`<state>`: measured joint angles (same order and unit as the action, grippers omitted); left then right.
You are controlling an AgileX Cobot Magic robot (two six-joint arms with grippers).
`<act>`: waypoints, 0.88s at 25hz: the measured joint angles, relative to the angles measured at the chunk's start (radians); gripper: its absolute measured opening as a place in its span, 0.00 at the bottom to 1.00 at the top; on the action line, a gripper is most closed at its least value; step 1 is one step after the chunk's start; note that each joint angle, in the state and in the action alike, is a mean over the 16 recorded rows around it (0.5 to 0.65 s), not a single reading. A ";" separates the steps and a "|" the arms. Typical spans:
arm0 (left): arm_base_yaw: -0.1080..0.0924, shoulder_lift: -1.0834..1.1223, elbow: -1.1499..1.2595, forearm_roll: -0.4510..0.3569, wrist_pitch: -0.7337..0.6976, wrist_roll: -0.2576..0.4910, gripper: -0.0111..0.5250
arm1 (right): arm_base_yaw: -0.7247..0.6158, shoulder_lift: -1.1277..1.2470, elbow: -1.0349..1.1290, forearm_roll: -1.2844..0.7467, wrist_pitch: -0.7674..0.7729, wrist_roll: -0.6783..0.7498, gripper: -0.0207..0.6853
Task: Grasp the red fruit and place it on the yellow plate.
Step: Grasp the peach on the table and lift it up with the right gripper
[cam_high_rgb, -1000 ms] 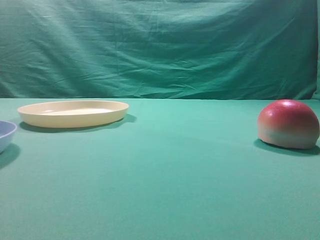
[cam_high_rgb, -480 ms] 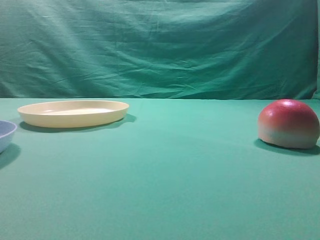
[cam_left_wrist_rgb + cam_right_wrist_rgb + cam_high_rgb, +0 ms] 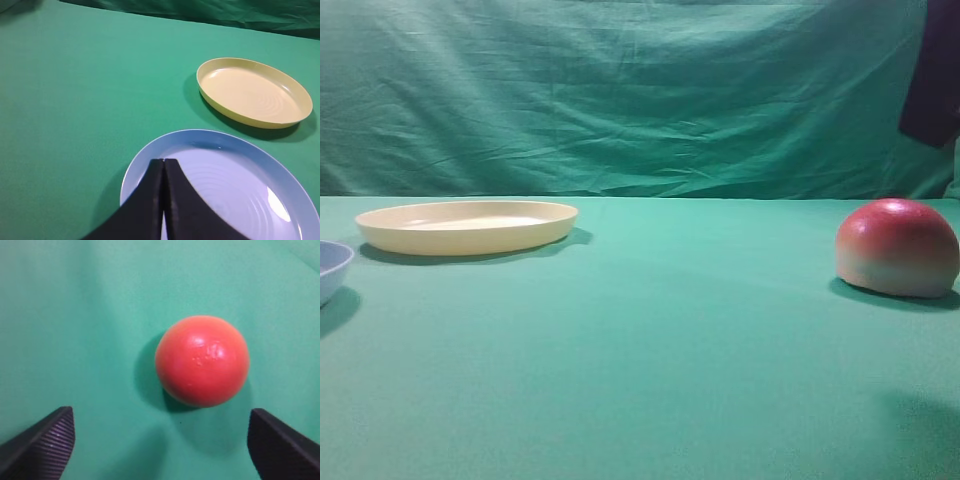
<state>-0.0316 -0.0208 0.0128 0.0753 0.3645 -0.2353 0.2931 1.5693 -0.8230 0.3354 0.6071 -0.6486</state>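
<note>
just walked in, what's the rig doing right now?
The right gripper is open and hangs above the red fruit, which sits alone on the green cloth, not yet grasped. The yellow plate is empty, across the table from the fruit. The left gripper is shut, holds nothing, and is over the light blue dish beside the plate. So the pick has not begun yet.

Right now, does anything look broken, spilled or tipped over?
No, nothing stands out. The red fruit sits whole on the green cloth, and the yellow plate and blue plate lie flat and bare.
</note>
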 joint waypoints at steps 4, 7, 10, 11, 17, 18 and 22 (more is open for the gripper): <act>0.000 0.000 0.000 0.000 0.000 0.000 0.02 | 0.000 0.070 -0.013 0.003 -0.060 -0.001 0.88; 0.000 0.000 0.000 0.000 0.000 0.000 0.02 | 0.000 0.110 -0.022 0.006 -0.090 -0.001 0.83; 0.000 0.000 0.000 0.000 0.000 0.000 0.02 | 0.000 0.137 -0.033 0.010 -0.103 -0.001 0.77; 0.000 0.000 0.000 0.000 0.000 0.000 0.02 | 0.000 0.144 -0.039 0.011 -0.103 -0.001 0.74; 0.000 0.000 0.000 0.000 0.000 0.000 0.02 | 0.000 0.165 -0.113 0.020 -0.059 -0.002 0.59; 0.000 0.000 0.000 0.000 0.000 0.000 0.02 | 0.001 0.166 -0.135 0.023 -0.045 -0.002 0.57; 0.000 0.000 0.000 0.000 0.000 0.000 0.02 | 0.015 0.168 -0.247 0.042 0.012 -0.006 0.51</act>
<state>-0.0316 -0.0208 0.0128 0.0753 0.3645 -0.2353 0.3077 1.7373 -1.0701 0.3773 0.6188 -0.6550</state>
